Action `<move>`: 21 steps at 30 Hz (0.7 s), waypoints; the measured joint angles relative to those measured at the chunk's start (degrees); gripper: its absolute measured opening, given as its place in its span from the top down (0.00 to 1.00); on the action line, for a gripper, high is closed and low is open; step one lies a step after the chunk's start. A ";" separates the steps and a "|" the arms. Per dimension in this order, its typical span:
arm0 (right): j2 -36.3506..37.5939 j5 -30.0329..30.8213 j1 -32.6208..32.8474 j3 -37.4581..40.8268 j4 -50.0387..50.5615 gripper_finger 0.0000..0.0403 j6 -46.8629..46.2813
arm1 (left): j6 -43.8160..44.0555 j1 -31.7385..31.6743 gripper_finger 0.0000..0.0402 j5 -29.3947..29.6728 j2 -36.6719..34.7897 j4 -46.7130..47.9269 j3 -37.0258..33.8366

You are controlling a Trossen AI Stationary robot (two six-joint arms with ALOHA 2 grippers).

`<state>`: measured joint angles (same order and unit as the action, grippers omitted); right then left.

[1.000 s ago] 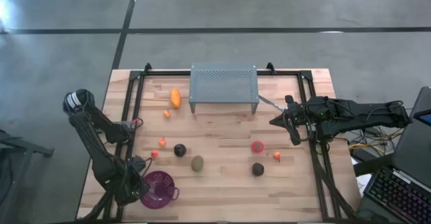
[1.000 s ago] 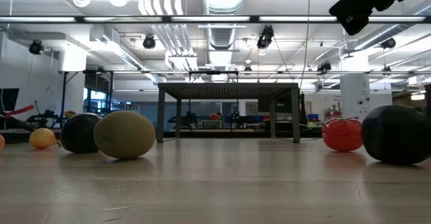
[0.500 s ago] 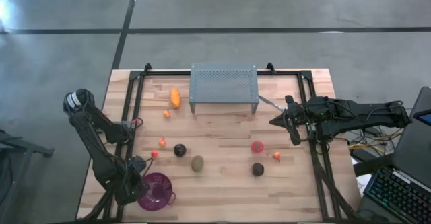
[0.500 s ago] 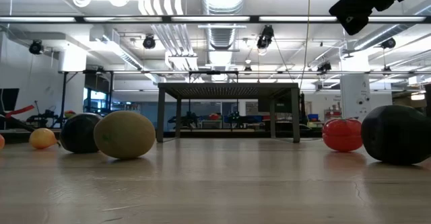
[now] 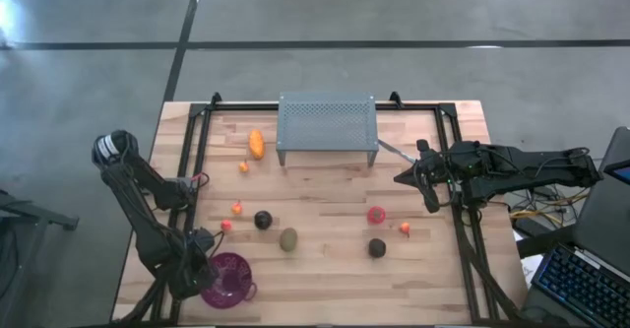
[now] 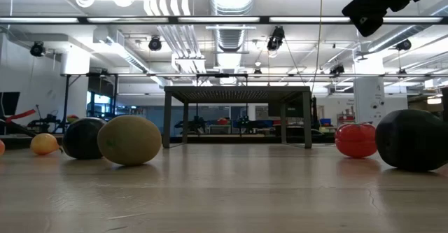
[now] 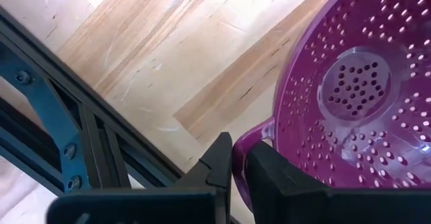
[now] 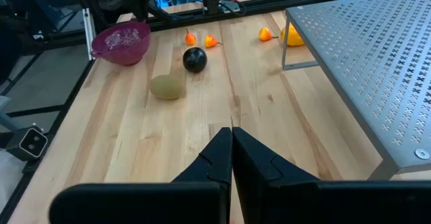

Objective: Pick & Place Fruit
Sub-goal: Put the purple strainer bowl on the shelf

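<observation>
The fruit lies scattered on the wooden table: an elongated orange one (image 5: 256, 143), small orange and red balls (image 5: 236, 208), a black round (image 5: 263, 220), a brown-green oval (image 5: 288, 239), a red one (image 5: 376, 215) and another black round (image 5: 377, 248). My left gripper (image 5: 202, 274) is at the near left corner, shut on the purple perforated bowl (image 5: 229, 279). My right gripper (image 5: 404, 178) hangs shut and empty above the table's right side (image 8: 231, 140), beside the grey shelf. My left gripper pinches the bowl's small handle tab (image 7: 250, 135) on the rim between its two fingers (image 7: 217, 162). The fingers come from above, pointing down. The bowl sits upright with its mouth up; whether its base is on the table I cannot tell.
A grey perforated metal shelf (image 5: 327, 126) stands on legs at the far middle. A thin silver utensil (image 5: 392, 151) lies between the shelf and my right arm. Black frame rails (image 5: 192, 161) run along both sides of the table.
The purple bowl has turned a little: the handle on its right side has swung toward the table's near edge. Both arms have stayed in place.
</observation>
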<state>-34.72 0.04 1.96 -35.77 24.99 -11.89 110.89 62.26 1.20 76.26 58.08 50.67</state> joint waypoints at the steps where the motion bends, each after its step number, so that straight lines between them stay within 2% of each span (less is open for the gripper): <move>1: 0.00 -0.03 0.02 0.00 0.00 0.98 -0.37 | -0.27 0.00 0.94 0.11 -0.20 0.53 0.12; 8: 0.00 -0.05 0.00 0.00 0.00 0.98 -1.64 | -0.24 -0.39 0.93 3.78 -2.75 6.96 2.46; 13: 0.00 -0.05 0.01 0.00 -0.39 0.98 -1.70 | -1.75 -2.22 0.92 9.53 -5.80 12.27 5.48; 17: 0.00 -0.05 0.01 0.00 -0.39 0.98 -3.66 | -4.25 -4.96 0.92 13.34 -8.49 15.70 7.71; 21: 0.00 -0.05 0.00 0.00 -0.42 0.98 -4.64 | -10.39 -9.55 0.92 14.55 -10.90 16.63 8.74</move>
<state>-34.72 -0.01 1.97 -35.77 24.57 -16.52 100.50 52.71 15.74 65.36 74.71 59.41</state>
